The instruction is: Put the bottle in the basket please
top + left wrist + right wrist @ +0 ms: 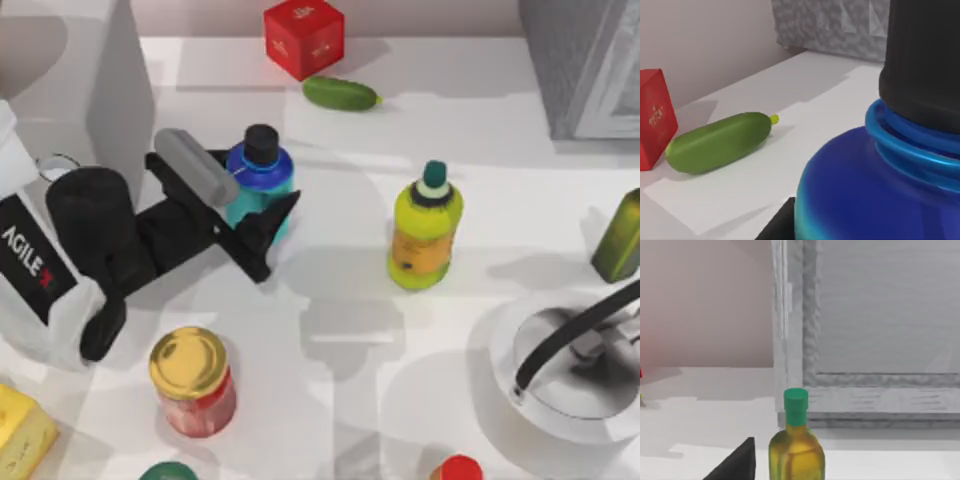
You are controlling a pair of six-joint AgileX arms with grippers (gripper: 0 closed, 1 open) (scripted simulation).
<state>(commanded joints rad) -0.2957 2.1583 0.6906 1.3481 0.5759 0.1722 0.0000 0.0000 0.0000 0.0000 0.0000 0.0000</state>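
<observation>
Closing around the bottle (260,180), the left end effector (262,205) has one dark finger on the bottle's near-right side and the other on its far-left side, so I judge it to be grasping the teal body, or very nearly so; actual contact I cannot confirm. The bottle stands upright on the tabletop (340,300), left of centre, with its black cap up, and the left wrist view looks past its blue shoulder (860,195) toward a cucumber (720,142) and a red cube (655,117) at the far side.

By my reading the task is at its grasp stage: the bottle has not been lifted, and the carry and the drop remain. The basket (570,360), a white round one with a dark handle, sits well apart at the near right, and nothing can be seen inside it.

Between bottle and basket stands a yellow-green bottle (425,225), which a low carry could clip. The right arm's end effector is not identifiable; its wrist view faces an olive bottle (796,450).
</observation>
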